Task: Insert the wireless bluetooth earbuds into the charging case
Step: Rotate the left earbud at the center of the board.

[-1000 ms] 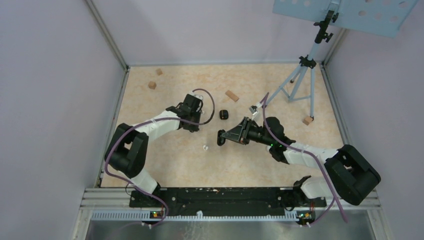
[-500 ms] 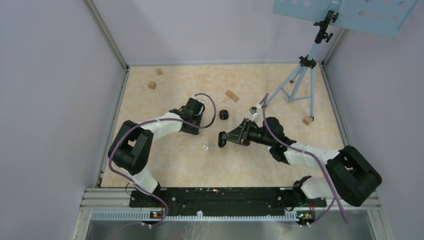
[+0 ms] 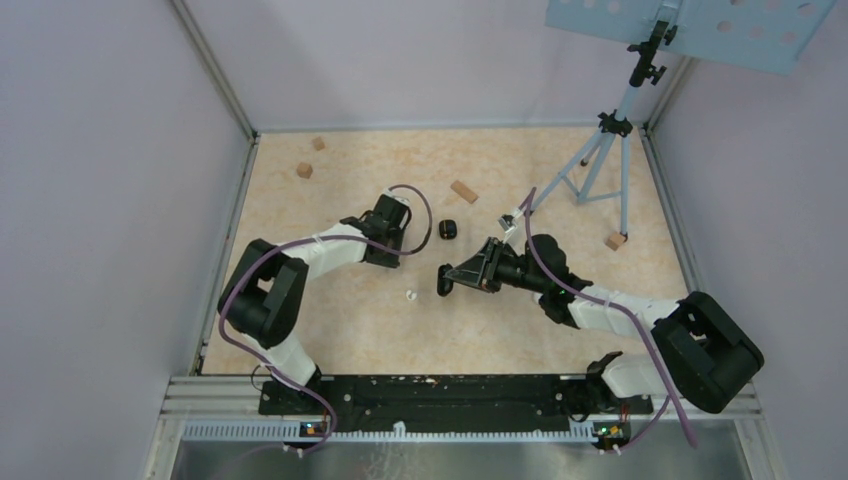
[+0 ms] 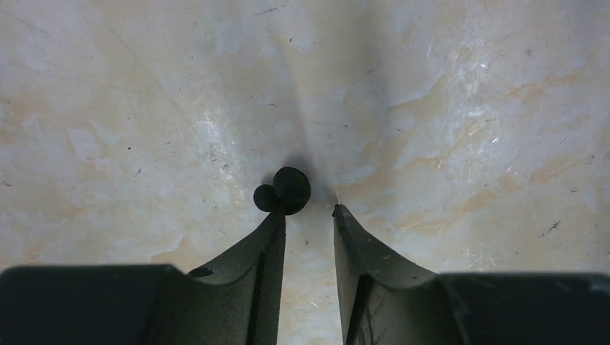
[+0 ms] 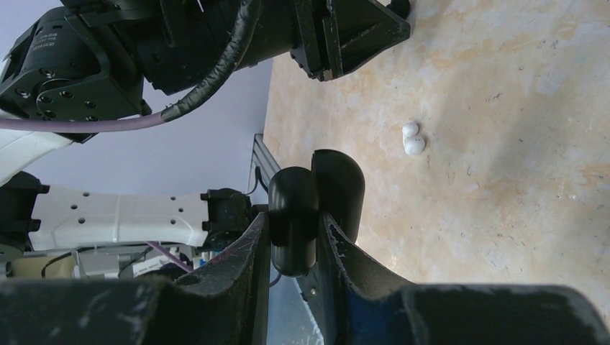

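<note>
Gripping a black charging case [image 5: 338, 183], the right gripper [image 5: 293, 215] had both fingers pressed flat on the case's sides, holding it clear of the tabletop [image 3: 520, 330].
Case looked hinged open, two rounded halves side by side. Left gripper [image 4: 309, 212] sat left of the case, pointed down at the tabletop, jaws partly spread with nothing between them. One black earbud [image 4: 288, 189] lay on the surface at the tip of one finger, outside the gap; contact could not be told. One white earbud [image 5: 413, 140] lay left of the case, a little nearer the arm bases. A small black item [image 3: 447, 229] lay just beyond the case; too small to identify.
</note>
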Controlling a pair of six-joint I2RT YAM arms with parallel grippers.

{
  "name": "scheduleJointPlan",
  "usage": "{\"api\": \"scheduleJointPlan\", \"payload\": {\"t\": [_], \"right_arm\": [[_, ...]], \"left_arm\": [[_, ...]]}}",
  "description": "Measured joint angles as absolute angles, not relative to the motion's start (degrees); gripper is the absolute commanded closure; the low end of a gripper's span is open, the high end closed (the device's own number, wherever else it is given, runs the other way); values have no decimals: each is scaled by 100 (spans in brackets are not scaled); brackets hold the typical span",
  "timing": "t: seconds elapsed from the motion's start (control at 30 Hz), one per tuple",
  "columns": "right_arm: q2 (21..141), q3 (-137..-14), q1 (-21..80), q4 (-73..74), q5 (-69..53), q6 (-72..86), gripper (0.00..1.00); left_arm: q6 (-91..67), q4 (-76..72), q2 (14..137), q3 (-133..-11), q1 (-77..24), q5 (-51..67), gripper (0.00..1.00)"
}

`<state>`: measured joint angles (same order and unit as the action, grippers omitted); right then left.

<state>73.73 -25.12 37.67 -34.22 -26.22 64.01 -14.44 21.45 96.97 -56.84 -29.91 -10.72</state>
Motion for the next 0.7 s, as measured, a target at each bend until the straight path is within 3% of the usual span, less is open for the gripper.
{"api": "scheduleJointPlan", "payload": {"t": [0.2,0.43,0.7], "right_arm": [[7373,-2512,3769,-3424,-2622,6401,100],[7373,-2512,3767,-3426,-2628,6403,100],[7373,-2512,3767,-3428,-2674,6403,100]], "left_arm": [[-1763,2145,9351,-5655,-2982,-1133,52],[-3133,2403,8823,-5603,-2884,-1470,66],[-4799,2414,8779,-4847,-2849,-1210,55]]}}
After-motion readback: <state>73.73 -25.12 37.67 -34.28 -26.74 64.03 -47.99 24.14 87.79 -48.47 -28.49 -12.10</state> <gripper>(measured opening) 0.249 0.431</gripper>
